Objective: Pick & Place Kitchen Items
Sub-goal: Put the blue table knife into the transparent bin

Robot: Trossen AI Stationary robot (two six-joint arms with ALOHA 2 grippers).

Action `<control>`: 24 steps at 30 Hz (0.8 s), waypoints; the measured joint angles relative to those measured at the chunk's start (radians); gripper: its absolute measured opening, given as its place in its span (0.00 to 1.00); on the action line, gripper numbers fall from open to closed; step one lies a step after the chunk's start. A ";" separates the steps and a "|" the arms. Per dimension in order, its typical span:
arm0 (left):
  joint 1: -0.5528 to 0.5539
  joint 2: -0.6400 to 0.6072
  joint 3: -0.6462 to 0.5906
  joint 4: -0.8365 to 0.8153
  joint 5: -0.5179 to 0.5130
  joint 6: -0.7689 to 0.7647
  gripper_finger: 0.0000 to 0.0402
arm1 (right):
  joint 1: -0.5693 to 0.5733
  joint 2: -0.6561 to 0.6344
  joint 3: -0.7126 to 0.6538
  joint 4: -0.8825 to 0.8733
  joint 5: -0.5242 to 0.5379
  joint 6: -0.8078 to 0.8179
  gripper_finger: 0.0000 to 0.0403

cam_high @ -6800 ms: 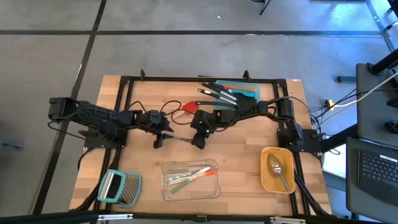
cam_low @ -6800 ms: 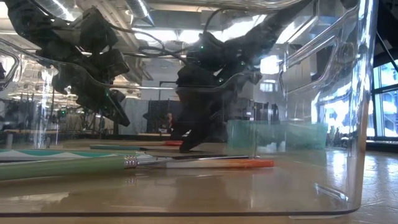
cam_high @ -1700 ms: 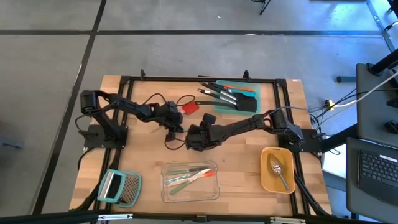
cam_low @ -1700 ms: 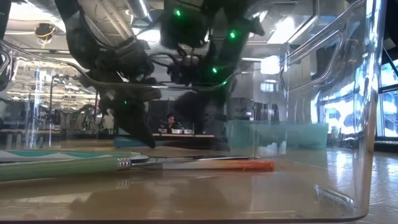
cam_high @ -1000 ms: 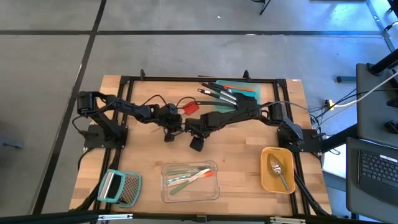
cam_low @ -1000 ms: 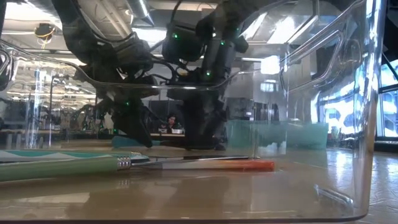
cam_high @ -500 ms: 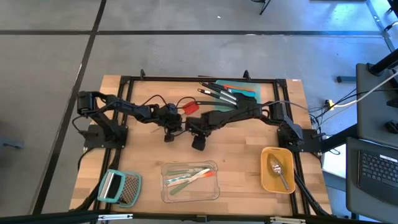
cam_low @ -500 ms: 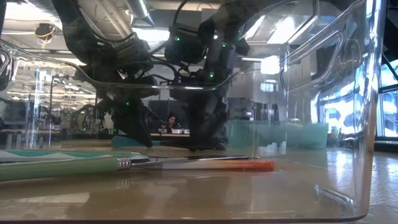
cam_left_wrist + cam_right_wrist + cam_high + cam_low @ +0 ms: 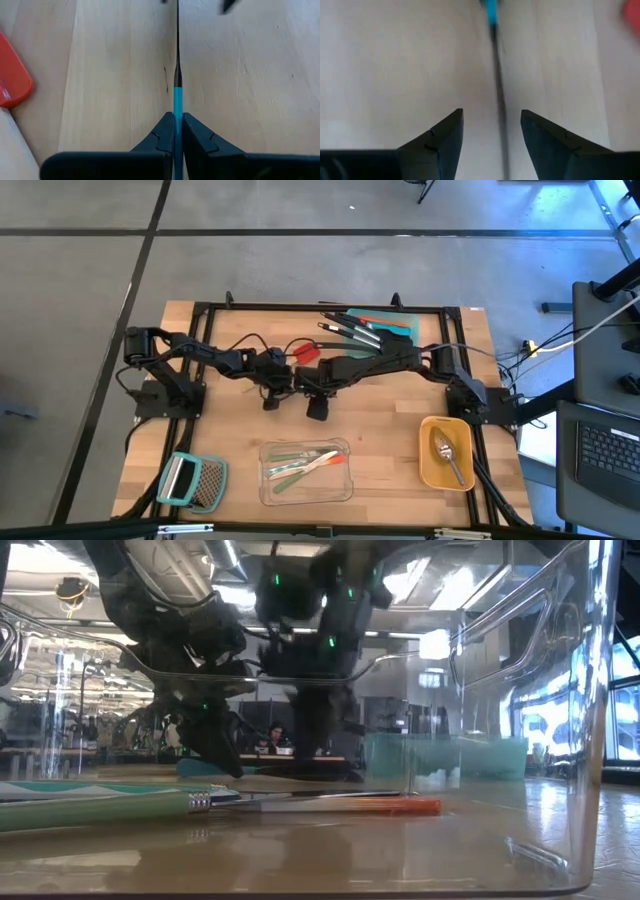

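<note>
My left pincer point(image 9: 175, 131) pinches a slim teal tool point(image 9: 177, 102) at mid-desk point(image 9: 395, 440), my spread right pincer point(image 9: 491, 131) straddling its dark end; tools already lie in the near clear tub point(image 9: 345, 485), spatulas point(image 9: 352, 332) wait far.

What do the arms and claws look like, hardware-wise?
Both arms are dark, jointed links with loose black cables. Left claw: two black angular fingers on a black crossbar. Right claw: two black wedge-shaped fingers. Small green lights show on the wrists in the low view.
</note>
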 joint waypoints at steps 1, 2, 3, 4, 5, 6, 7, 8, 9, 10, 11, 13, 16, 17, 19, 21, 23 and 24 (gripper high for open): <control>0.000 0.000 0.000 0.000 0.000 0.000 0.03 | -0.006 0.008 -0.012 -0.003 -0.001 -0.003 0.50; 0.001 0.000 0.000 0.000 0.000 0.000 0.03 | -0.013 0.017 -0.022 -0.002 -0.003 -0.006 0.50; 0.001 0.000 0.000 0.000 0.000 -0.001 0.03 | -0.020 0.024 -0.034 0.003 -0.003 -0.006 0.50; 0.001 0.000 0.000 -0.001 0.003 -0.001 0.03 | -0.028 0.026 -0.047 0.013 -0.015 -0.005 0.50; 0.001 0.000 0.000 -0.001 0.007 -0.001 0.03 | -0.034 0.023 -0.061 0.026 -0.018 -0.007 0.50; 0.001 0.000 0.000 -0.001 0.010 -0.003 0.03 | -0.042 0.022 -0.074 0.036 -0.032 -0.006 0.50; 0.001 0.000 0.000 -0.001 0.012 -0.004 0.03 | -0.048 0.020 -0.089 0.045 -0.049 -0.007 0.50; 0.001 0.000 0.000 -0.001 0.013 -0.008 0.03 | -0.052 0.019 -0.100 0.056 -0.057 -0.004 0.50; 0.001 0.000 0.000 -0.001 0.013 -0.010 0.03 | -0.055 0.018 -0.108 0.064 -0.059 0.000 0.49; 0.001 0.000 0.000 -0.001 0.013 -0.011 0.03 | -0.056 0.018 -0.112 0.066 -0.056 0.003 0.49; 0.001 0.000 0.000 -0.001 0.013 -0.011 0.03 | -0.056 0.018 -0.113 0.066 -0.056 0.004 0.48; 0.001 0.000 0.000 -0.001 0.013 -0.011 0.03 | -0.056 0.018 -0.113 0.065 -0.056 0.004 0.45; 0.001 0.000 0.000 -0.001 0.008 -0.016 0.03 | -0.046 0.019 -0.115 0.065 -0.055 0.010 0.34; 0.001 0.000 0.000 0.000 0.006 -0.017 0.03 | -0.041 0.019 -0.115 0.064 -0.055 0.011 0.29; 0.001 0.000 0.000 0.000 0.004 -0.019 0.03 | -0.028 0.019 -0.115 0.064 -0.049 0.014 0.19; 0.001 0.000 0.000 0.000 0.003 -0.023 0.04 | -0.015 0.019 -0.116 0.064 -0.033 0.037 0.08; 0.001 0.001 0.000 0.001 -0.002 -0.024 0.07 | -0.005 0.016 -0.116 0.065 -0.028 0.037 0.03; 0.001 0.001 0.000 0.001 -0.003 -0.026 0.09 | -0.002 0.016 -0.116 0.066 -0.026 0.038 0.02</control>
